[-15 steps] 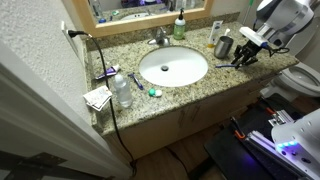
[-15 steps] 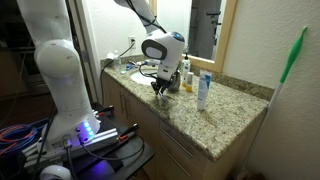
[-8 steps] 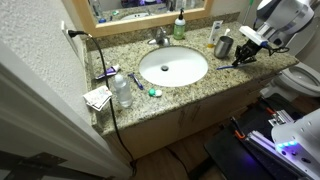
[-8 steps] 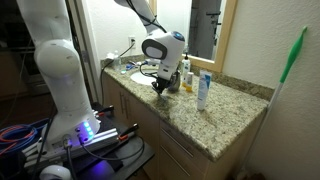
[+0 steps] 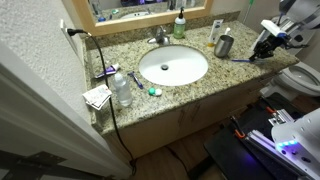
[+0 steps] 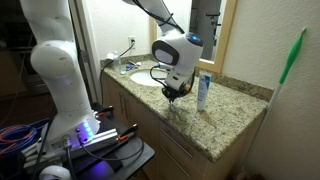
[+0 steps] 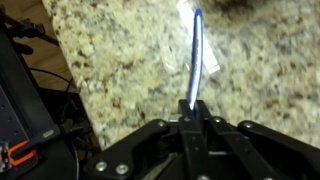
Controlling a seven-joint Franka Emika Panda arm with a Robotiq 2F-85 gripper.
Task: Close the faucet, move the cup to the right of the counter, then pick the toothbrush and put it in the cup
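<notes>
Toothbrush: thin blue plastic toothbrush [image 7: 194, 60], pinched at one end, the rest jutting out over the beige-brown speckled granite counter [image 7: 110, 50]; whether the far tip is clear of the stone cannot be told.
Jaws: black Robotiq gripper [image 7: 193, 120], closed almost fully on the brush, away from the handle end.
Cup: dark grey metal cylindrical cup [image 5: 224, 45], upright, near the gripper but apart from it.
Hazard, grip: hold is narrow and at the very end; the brush may swivel or slip.
Hazard, insertion: the long free end may catch the rim and topple the cup.
</notes>
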